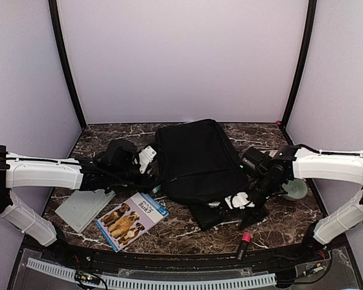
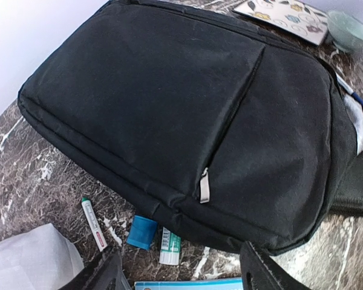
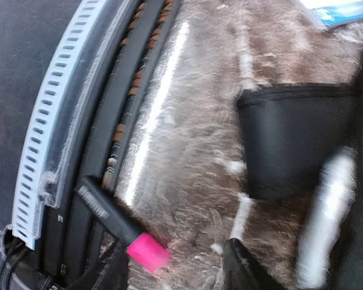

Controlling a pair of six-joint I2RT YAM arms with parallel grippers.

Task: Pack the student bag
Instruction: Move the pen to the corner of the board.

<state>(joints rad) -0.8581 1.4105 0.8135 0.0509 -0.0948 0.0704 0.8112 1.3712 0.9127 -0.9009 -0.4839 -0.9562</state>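
Closest to the lens, a white slotted duct (image 1: 151, 281) ran along the tabletop's (image 1: 187, 238) near edge, and a pink-capped marker (image 1: 244, 244) lay on that edge toward the right. Toward the near left corner you had a grey folder (image 1: 85, 208) lying flat, with a book (image 1: 131, 220) showing dogs on its cover just beside it. Your left gripper (image 1: 148, 158) hung over the left half of the tabletop, just beside the bag (image 1: 196, 160). In its wrist view the fingers (image 2: 263, 269) were spread wide with nothing between them. Along the bag's left side lay a green-capped pen (image 2: 92, 222), a blue cap (image 2: 141, 232) and a white tube (image 2: 169, 246). The bag itself lay flat in the middle of the tabletop, reaching toward the back edge, a silver zip pull (image 2: 204, 184) showing on its front panel. Your right gripper (image 1: 248, 202) hovered over the bag's near right corner, where a black flap (image 3: 296, 139) spread onto the marble. Its fingers (image 3: 245, 269) stood partly apart and held nothing; the marker's pink end lay close to one of them. Near the right edge stood a pale green bowl (image 1: 296, 189), and near it, seen from the left wrist, a floral card (image 2: 281, 18) lay flat.
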